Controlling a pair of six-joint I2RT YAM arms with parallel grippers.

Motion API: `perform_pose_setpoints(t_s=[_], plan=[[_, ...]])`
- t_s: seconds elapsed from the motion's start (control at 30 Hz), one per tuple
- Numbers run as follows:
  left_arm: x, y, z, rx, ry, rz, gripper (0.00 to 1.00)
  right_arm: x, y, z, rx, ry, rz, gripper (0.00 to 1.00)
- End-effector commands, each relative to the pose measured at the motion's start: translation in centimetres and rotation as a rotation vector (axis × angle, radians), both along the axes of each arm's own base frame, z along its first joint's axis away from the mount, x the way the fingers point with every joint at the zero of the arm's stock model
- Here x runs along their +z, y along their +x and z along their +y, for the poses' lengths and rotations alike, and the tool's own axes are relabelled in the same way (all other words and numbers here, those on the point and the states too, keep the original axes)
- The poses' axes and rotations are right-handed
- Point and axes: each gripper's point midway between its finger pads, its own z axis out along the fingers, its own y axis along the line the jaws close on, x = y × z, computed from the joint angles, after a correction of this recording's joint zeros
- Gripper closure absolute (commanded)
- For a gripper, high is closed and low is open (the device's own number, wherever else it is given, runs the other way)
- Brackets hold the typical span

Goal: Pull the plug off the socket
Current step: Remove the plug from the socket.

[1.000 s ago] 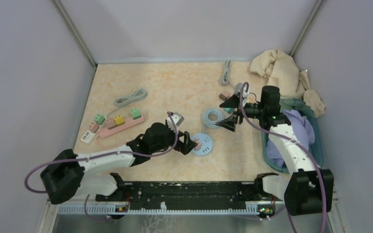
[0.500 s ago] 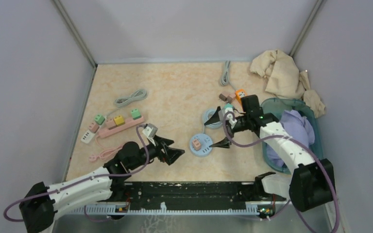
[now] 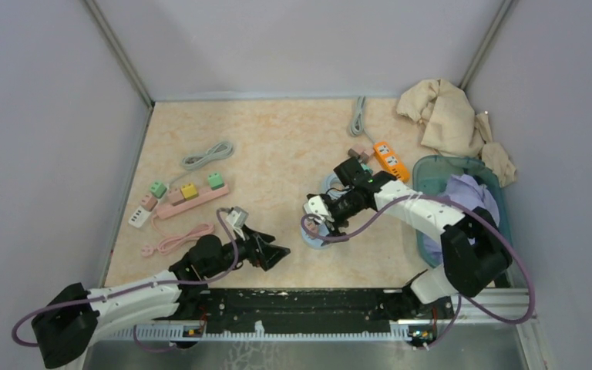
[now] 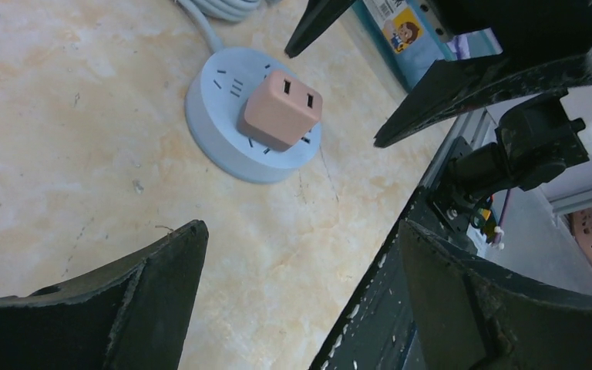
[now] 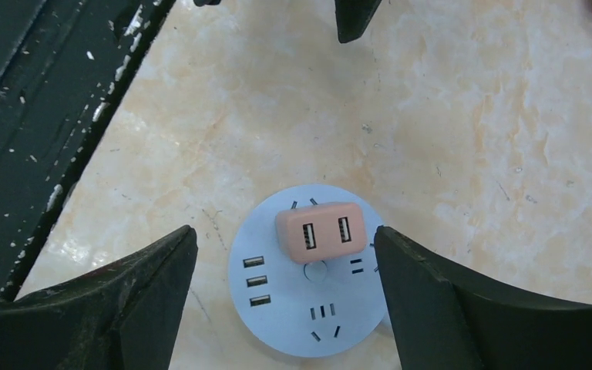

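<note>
The plug [image 5: 321,229] sits on the round socket [image 5: 281,325]; the power strip [image 3: 193,199] lies at its nine o'clock, the basket [image 3: 441,160] at three.

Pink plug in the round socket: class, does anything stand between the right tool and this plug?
Nothing visible does. The open right tool hangs over the pink plug, one finger on either side, with no object between. The plug sits in the round blue socket.

Well apart to the left of the right pincer [image 3: 327,230], a pink power strip [image 3: 197,200] carries coloured plugs [image 3: 190,190]. Beyond the pincer lies an orange strip [image 3: 391,159], and to its right a teal basin [image 3: 430,171] holds lavender cloth [image 3: 474,200].
</note>
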Motion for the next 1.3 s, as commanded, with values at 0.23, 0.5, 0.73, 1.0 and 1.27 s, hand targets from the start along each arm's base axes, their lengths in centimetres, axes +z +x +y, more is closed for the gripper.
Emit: perform_pose_setpoints(t_s=[0.23,0.5,0.73,1.0,1.27], plan=[[1.4,-0.4,-0.3,-0.056,-0.009,-0.112,0.03,-1.1,2.5,3.0,-0.045,-0.103,-0.071,0.31],[1.3,-0.8,-0.3,-0.083,-0.004,-0.175,0.03,-3.0,2.6,2.6,-0.04,-0.155,-0.077,0.37],[1.1,-1.3,-0.6,-0.16,0.048,-0.327,0.03,-2.9,1.7,3.1,-0.011,-0.141,-0.052,0.64],[0.4,0.0,-2.3,-0.199,0.149,-0.454,0.04,-3.2,-0.2,2.0,0.054,-0.097,-0.051,0.92],[1.2,1.2,-3.0,-0.078,-0.033,-0.253,0.05,-3.8,-3.3,-1.5,0.325,-0.046,-0.188,0.94]])
